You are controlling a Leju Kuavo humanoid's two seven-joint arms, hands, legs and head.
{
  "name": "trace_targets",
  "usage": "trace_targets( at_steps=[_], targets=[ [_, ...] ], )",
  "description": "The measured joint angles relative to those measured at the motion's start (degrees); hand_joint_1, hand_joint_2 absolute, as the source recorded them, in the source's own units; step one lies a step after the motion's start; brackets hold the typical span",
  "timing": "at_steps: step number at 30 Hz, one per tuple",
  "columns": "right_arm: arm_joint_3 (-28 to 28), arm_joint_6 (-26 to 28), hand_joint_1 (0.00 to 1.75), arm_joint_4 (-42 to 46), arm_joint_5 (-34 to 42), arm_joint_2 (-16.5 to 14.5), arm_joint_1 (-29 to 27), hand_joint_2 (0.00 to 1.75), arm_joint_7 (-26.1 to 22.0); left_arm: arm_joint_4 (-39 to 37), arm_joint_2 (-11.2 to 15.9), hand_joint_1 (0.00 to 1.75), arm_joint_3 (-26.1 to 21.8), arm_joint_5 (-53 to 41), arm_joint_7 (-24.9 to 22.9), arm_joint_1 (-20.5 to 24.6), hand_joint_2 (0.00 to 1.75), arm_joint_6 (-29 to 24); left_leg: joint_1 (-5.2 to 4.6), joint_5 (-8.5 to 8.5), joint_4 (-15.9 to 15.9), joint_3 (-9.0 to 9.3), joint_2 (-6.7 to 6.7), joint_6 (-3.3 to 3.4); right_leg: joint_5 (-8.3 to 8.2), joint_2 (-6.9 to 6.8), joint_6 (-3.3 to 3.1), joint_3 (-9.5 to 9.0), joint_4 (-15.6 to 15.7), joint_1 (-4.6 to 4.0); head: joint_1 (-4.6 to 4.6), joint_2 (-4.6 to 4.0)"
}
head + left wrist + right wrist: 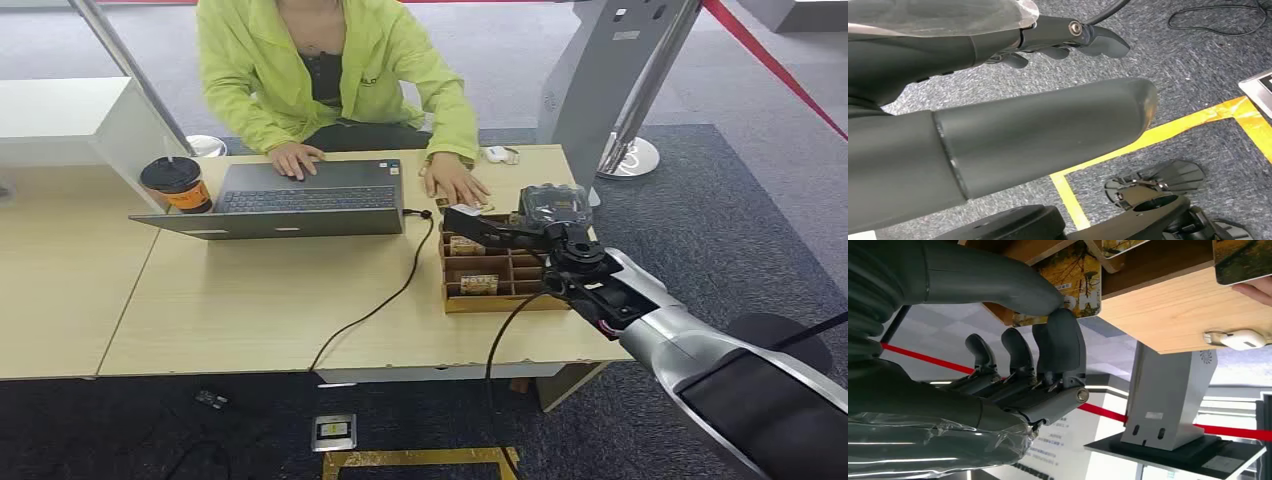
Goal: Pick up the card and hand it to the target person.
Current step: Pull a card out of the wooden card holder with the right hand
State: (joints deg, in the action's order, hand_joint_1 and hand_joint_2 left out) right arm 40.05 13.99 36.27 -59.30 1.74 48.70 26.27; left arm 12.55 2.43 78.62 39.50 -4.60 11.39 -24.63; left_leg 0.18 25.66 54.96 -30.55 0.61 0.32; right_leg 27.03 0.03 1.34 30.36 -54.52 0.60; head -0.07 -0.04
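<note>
right hand (pixel 470 222) reaches out over the far end of the wooden card box (pixel 500 297) on the desk (pixel 260 310), and in the right wrist view its thumb and a finger pinch the edge of a yellow-printed card (pixel 1075 277) that still sits partly between the wooden dividers. the remaining fingers (pixel 1018 347) curl below, holding nothing. more cards (pixel 478 285) stand in other slots of the box. the person in the lime jacket (pixel 340 70) sits across the desk, one hand on the laptop (pixel 300 200), the other hand (pixel 455 185) flat on the desk just beyond the box, very near the robot's fingertips.

the pinch looks shallow, taken near a corner, so the card could twist or slip free as it is drawn up. if it is lifted at a slant, its lower edge may catch on a divider and tip or drag the light box. the person's hand lies close enough that a forward sweep could knock it. the black cable (pixel 380 300) running past the box could snag on a low pass.

left hand (pixel 1058 40) hangs by the robot's side above grey carpet, fingers loosely apart, holding nothing.
</note>
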Motion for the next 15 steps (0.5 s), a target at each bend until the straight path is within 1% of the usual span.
trace_targets(
  at_steps=[2, 3, 4, 6, 8, 15],
  targets=[
    [0.0, 0.2, 1.26, -0.1, 0.1, 0.0, 0.0, 1.75, -0.2, 0.0, 0.0, 0.00, 0.0, 0.0, 0.0, 0.0, 0.00, 0.0, 0.00, 0.00, 0.0, 0.00, 0.00, 0.00, 0.00, 0.00, 0.00, 0.00, 0.0, 0.00, -0.01, 0.00],
    [0.0, 0.5, 1.22, -0.2, 0.2, -0.1, 0.1, 1.75, -0.3, 0.0, 0.0, 0.00, 0.0, 0.0, 0.0, 0.0, 0.00, 0.0, 0.00, 0.00, 0.0, 0.00, 0.00, 0.00, 0.00, 0.00, 0.00, 0.00, 0.0, 0.00, -0.01, 0.00],
    [0.1, 0.7, 1.13, -0.2, 0.4, -0.1, 0.1, 1.75, -0.4, 0.0, 0.0, 0.00, 0.0, 0.0, 0.0, 0.0, 0.00, 0.0, 0.00, 0.00, 0.0, 0.00, 0.00, 0.00, 0.00, 0.00, 0.00, 0.00, 0.0, 0.00, -0.01, 0.00],
    [0.1, 0.9, 0.89, -0.3, 0.8, -0.2, 0.3, 1.75, -0.6, 0.0, 0.0, 0.00, 0.0, 0.0, 0.0, 0.0, 0.00, 0.0, 0.00, 0.00, 0.0, 0.00, 0.00, 0.00, 0.00, 0.00, 0.00, 0.00, 0.0, 0.00, -0.01, 0.00],
    [0.1, 0.7, 0.74, -0.3, 1.4, -0.3, 0.6, 1.75, -0.7, 0.0, 0.0, 0.00, 0.0, 0.1, 0.0, 0.0, 0.00, 0.0, 0.00, 0.00, 0.0, 0.00, 0.00, 0.00, 0.00, 0.00, 0.00, 0.00, 0.0, 0.00, -0.01, 0.00],
    [0.1, -0.6, 0.68, 0.8, 2.3, -0.3, 1.2, 1.75, -0.5, 0.0, 0.0, 0.00, 0.0, 0.1, 0.0, 0.0, 0.00, 0.0, 0.00, 0.00, 0.0, 0.00, 0.00, 0.00, 0.00, 0.00, 0.00, 0.00, 0.0, 0.00, -0.01, 0.00]
  ],
)
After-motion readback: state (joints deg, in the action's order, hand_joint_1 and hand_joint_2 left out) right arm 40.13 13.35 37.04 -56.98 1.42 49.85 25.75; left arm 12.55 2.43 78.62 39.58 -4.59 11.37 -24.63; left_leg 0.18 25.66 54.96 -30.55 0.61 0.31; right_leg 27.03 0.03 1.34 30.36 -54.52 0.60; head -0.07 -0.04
